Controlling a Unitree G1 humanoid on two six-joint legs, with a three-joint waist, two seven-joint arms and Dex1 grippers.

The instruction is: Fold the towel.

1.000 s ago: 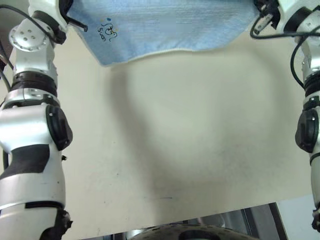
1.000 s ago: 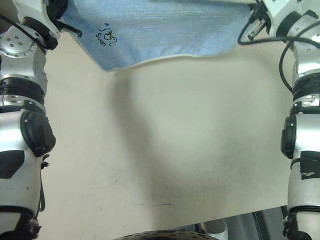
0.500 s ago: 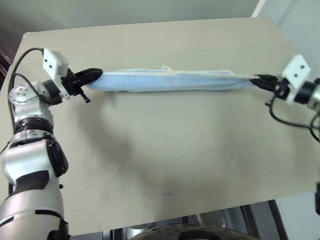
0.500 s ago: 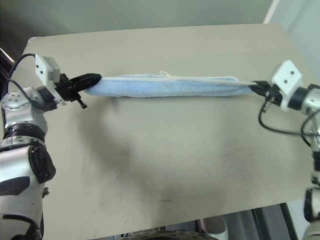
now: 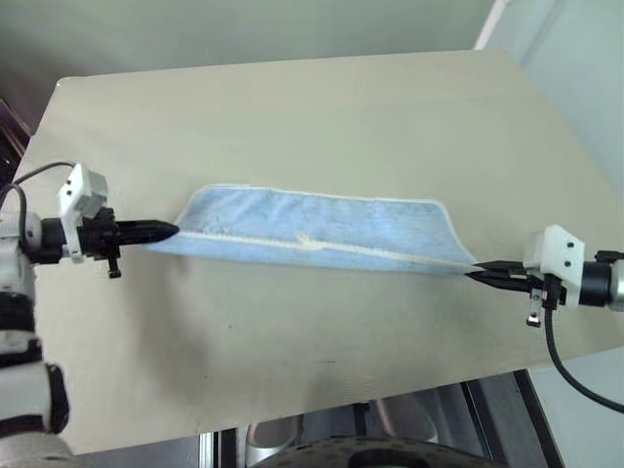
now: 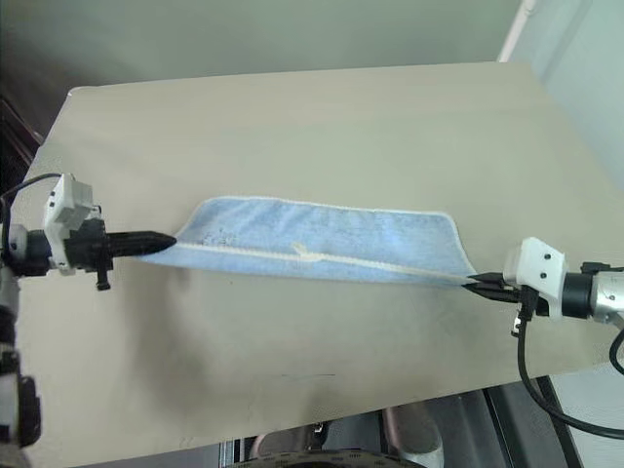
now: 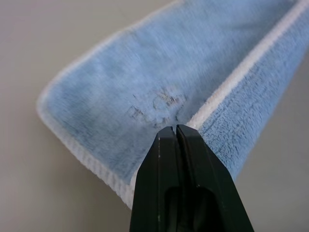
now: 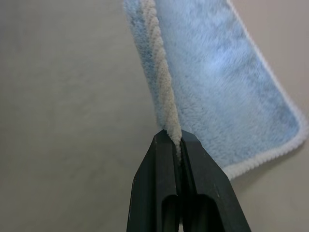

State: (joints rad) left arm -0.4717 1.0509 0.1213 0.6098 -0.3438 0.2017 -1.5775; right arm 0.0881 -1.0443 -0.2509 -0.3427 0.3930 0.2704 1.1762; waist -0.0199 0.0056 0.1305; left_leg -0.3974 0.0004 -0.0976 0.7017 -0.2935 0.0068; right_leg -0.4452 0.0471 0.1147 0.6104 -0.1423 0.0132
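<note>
Stretching one towel between two clamped grippers

One towel (image 5: 322, 232), one table (image 5: 292, 117) and two grippers are counted. The left gripper (image 5: 166, 231) is pinched shut on the towel's left end, the right gripper (image 5: 480, 274) on its right end. A second ago the towel was held high as a hanging sheet; now it is laid folded lengthwise on the table's middle. Its long axis runs left to right, dipping slightly toward the right gripper.

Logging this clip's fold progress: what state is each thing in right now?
towel: folded over lengthwise, stretched between both hands, far part lying on the table.
left hand: shut on the towel's end.
right hand: shut on the towel's cream trim.
</note>
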